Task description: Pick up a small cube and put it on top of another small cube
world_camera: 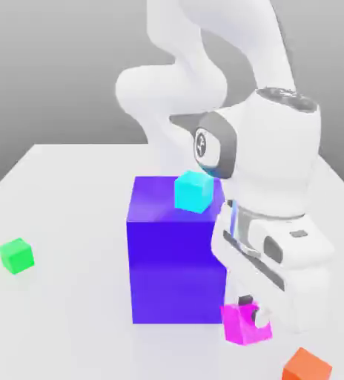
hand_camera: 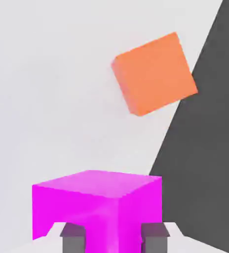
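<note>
Working low at the near edge of the white desk [world_camera: 64,185], the arm has its hand [world_camera: 250,312] right down on the magenta small cube [world_camera: 243,325], and the cube is already gripped, tilted between the fingers and lifted off the desk. Largest thing out there is the big purple-blue block [world_camera: 171,256], standing just beside the cube on the exterior view's left, with a cyan cube [world_camera: 193,191] sitting on its top. That block is the hazard: continuing the lift straight up would keep the wrist from brushing its wall.

In the hand view the small cube [hand_camera: 99,207] sits between the two fingers [hand_camera: 74,239], which flank its near face closely; the pads are pressing on it, and the opening is narrowed to about the cube's width. Holding the squeeze steady should keep it from twisting further.

The orange cube [world_camera: 307,365] lies near, on the exterior view's right, apart from the magenta one. The green cube [world_camera: 16,255], the target, rests well apart at the exterior view's left, so the carry must clear or skirt the block.
</note>
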{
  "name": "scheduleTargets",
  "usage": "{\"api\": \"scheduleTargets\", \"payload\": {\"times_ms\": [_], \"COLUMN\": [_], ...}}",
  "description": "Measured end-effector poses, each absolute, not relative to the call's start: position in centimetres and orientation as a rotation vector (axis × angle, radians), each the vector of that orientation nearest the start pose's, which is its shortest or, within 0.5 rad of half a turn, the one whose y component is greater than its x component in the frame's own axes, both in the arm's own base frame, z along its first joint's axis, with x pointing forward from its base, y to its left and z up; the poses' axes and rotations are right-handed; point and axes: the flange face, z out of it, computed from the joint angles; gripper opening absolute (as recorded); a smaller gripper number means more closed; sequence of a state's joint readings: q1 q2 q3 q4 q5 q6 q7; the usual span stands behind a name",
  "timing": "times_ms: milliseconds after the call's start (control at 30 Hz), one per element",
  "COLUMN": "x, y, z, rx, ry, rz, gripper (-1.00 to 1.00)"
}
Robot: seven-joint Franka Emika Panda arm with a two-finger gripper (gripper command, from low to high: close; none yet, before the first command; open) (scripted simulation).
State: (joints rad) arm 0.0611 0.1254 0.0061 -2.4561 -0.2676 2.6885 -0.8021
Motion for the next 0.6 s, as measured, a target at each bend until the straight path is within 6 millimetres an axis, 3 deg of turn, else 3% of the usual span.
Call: {"api": "scheduleTargets", "payload": {"times_ms": [133,267,467,600], "x": [48.3,45.2,38.4,33.1], "y": [-6.9,-16.5,-25.0,-29.1], "z": [26.7,27.6,27.4,26.8], "rx": [-2.93,-3.024,-3.147,-3.185], "ry": [-1.572,-1.402,-0.979,-0.676], "rz": [-0.032,0.019,0.041,0.039], "gripper": [-1.0,-1.0,-1.0,-1.0]}}
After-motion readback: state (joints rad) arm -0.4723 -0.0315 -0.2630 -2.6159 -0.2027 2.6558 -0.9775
